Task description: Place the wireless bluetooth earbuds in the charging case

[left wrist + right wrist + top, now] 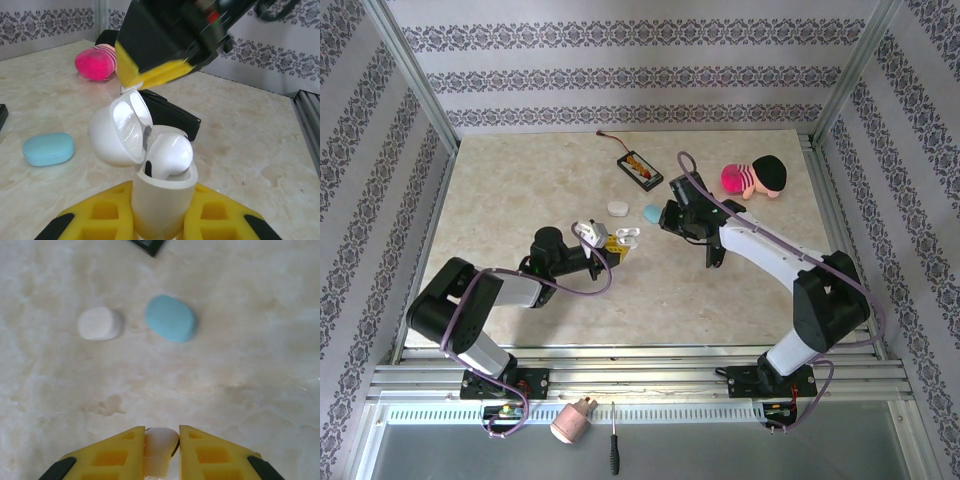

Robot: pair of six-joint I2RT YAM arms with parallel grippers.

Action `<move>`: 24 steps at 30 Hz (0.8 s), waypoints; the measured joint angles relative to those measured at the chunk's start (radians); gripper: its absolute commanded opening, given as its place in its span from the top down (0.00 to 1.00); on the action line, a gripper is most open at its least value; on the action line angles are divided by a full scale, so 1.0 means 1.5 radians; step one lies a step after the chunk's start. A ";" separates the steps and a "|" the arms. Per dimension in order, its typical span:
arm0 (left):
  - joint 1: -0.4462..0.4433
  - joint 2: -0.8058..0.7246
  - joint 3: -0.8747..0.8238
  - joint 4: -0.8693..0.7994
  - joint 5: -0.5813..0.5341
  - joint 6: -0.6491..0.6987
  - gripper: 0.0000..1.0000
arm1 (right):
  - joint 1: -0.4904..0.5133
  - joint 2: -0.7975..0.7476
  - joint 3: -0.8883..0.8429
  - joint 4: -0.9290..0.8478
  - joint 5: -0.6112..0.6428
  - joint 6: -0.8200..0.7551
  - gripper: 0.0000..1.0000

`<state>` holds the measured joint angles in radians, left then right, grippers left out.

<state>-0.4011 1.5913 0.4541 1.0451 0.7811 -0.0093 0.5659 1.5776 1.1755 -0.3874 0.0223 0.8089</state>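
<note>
- Striped damask wallpaper closes in three sides of a pale marbled table (520, 290).
- Near the middle, the left gripper (620, 243) is clenched on a white charging case (160, 200). It holds the case upright between its yellow fingers (105, 215), with the lid (117, 132) swung open.
- One earbud (170, 152), white, sits in the open case with its rounded head poking above the rim.
- Close by on the other side, the right gripper (161, 437) pinches a second earbud (161, 445), also white, between its yellow pads (115, 455) above bare tabletop.
- A closed white case (100, 323) and a closed light-blue case (170, 318) lie side by side on the table, slightly apart, just beyond the grippers.
- Farther back lies a black tray (641, 170) with a thin cable at its far end. To its right is a pink-and-black plush toy (755, 178).
- On the near ledge by the arm bases lie a screwdriver (613, 455) and a pinkish object (572, 420) I cannot identify.
</note>
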 measured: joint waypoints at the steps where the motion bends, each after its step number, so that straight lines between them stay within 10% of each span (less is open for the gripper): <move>1: 0.001 0.004 0.002 0.002 -0.003 -0.003 1.00 | 0.009 -0.006 0.005 0.000 0.010 -0.010 0.81; 24: 0.003 0.001 0.020 -0.044 -0.091 -0.017 1.00 | 0.128 -0.016 0.049 0.005 0.097 -0.125 0.82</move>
<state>-0.3969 1.5932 0.4843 0.9791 0.6453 -0.0345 0.7574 1.5539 1.2484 -0.3805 0.1680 0.6216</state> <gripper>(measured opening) 0.195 0.183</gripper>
